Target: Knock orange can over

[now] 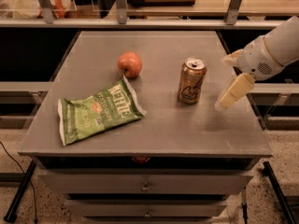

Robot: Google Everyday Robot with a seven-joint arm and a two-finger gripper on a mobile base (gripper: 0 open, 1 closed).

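Observation:
The orange can (191, 80) stands upright on the grey table top (187, 129), right of centre. It is copper-orange with a silver top, a pull tab and dark cursive script. My gripper (225, 101) hangs from the white arm (271, 52) at the right. Its cream fingers (233, 91) point down and left. The tip is a short way to the right of the can, well above the can's base height, and apart from it.
A reddish-orange apple (129, 64) sits left of the can. A green Kettle chip bag (96, 112) lies flat at the front left. Drawers (145, 186) sit under the table top. Rails and a shelf (140, 6) run behind the table.

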